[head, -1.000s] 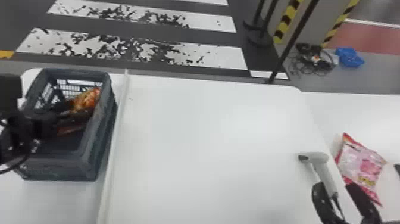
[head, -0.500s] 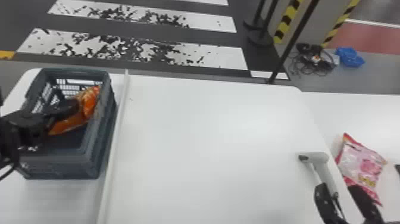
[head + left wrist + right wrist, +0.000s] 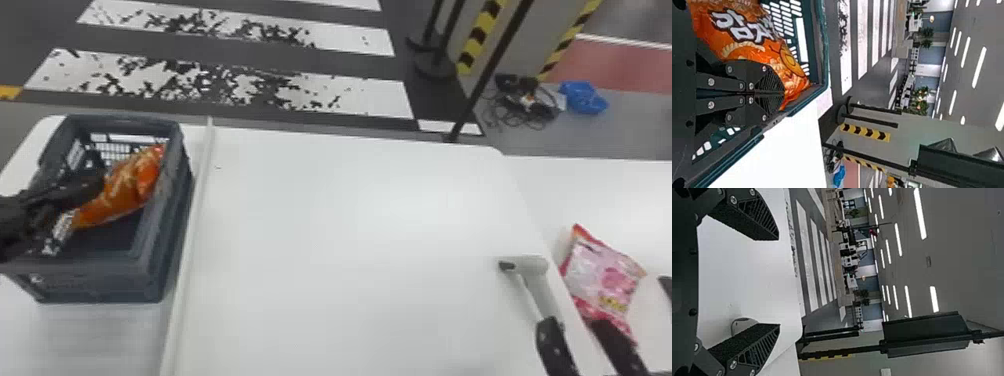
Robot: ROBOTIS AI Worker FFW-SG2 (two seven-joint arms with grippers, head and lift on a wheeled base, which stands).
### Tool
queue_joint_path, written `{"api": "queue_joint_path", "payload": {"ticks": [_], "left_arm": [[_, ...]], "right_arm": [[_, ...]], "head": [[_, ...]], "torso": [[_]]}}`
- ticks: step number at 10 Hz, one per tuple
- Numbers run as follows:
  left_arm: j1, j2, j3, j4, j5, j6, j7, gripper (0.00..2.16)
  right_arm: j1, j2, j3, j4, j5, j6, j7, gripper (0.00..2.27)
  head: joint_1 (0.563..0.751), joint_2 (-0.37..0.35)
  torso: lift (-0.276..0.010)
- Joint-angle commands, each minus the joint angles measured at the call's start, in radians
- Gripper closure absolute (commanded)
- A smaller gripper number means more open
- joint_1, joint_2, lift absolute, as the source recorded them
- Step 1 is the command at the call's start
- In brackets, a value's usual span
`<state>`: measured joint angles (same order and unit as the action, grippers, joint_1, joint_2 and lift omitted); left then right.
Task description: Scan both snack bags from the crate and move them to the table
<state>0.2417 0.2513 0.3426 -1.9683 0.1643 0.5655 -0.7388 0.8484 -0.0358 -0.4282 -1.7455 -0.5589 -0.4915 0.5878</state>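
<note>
Retrieval of the orange snack bag [image 3: 132,185] looks to be the step in hand: you have the left gripper [image 3: 783,93] down inside the crate [image 3: 107,281], and its fingers are together. The bag lies right at their tips, but you cannot tell from here whether a fold is caught between them. Seen from the head, it runs diagonally from just beside the fingers towards 2 o'clock, its far end tilted up against the crate's wall.

You probably have the other bag out already, since the pink snack bag [image 3: 602,280] lies on the table [image 3: 350,225] at 3 o'clock, beyond the scanner [image 3: 540,277].

Your next move calls for a sure pinch, then a lift high enough to clear the rim before you swing towards 3 o'clock for the scan. A grip on loose film could slip as the bag drags over that wall.

You have the right gripper [image 3: 575,322] low at 4 o'clock, fingers apart, with the scanner near at its 11 o'clock and the pink snack bag at its 1 o'clock.
</note>
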Motion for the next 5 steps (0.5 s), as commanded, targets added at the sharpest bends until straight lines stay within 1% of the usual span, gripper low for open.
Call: {"api": "queue_joint_path", "payload": {"ticks": [1,2,3,4,5], "left_arm": [[-0.025,0.065,0.053,-0.026,-0.002,0.093,-0.027,0.09],[-0.056,0.123,0.067,-0.015,-0.002,0.100,-0.048,0.07],[-0.091,0.194,0.052,0.042,-0.008,0.096,-0.090,0.08],[-0.136,0.250,0.015,0.109,0.000,0.100,-0.131,0.08],[-0.156,0.306,-0.031,0.158,0.004,0.096,-0.159,0.08]], "right_arm": [[0.009,0.007,-0.006,0.009,-0.013,0.000,0.017,0.15],[0.008,0.011,-0.006,0.027,-0.012,-0.009,0.021,0.15],[0.008,0.028,-0.004,0.041,-0.009,-0.040,0.035,0.15],[0.008,0.037,0.003,0.050,0.002,-0.046,0.041,0.15],[0.008,0.037,0.022,0.055,0.033,-0.092,0.041,0.15]], "head": [[0.695,-0.162],[0.695,-0.128],[0.695,-0.090],[0.695,-0.074],[0.695,-0.049]], "torso": [[-0.087],[-0.087],[-0.087],[-0.087],[-0.087]]}}
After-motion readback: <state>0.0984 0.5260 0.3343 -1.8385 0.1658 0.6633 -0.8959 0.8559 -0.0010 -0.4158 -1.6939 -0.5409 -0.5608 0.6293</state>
